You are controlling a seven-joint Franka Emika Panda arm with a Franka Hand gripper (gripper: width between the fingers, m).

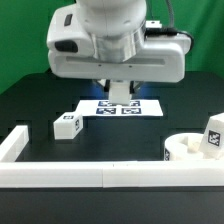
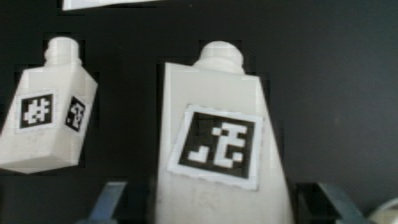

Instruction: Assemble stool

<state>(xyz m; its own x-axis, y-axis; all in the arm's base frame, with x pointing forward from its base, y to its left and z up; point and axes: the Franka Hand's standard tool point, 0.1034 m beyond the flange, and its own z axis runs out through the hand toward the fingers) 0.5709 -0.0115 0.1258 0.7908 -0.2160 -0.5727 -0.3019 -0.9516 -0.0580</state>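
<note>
One round seat (image 1: pixel 190 150). Three legs can be seen: one (image 1: pixel 67 125) lying loose, one (image 1: pixel 213 136) on the seat, one (image 2: pixel 217 130) between the fingers.

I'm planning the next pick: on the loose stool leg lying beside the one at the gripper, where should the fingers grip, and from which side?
Grip the loose leg across its two long flat sides, mid-body around the tag, coming straight down from above. It lies flat and slightly tilted, so turn the gripper to match. Avoid the narrow peg end.
</note>
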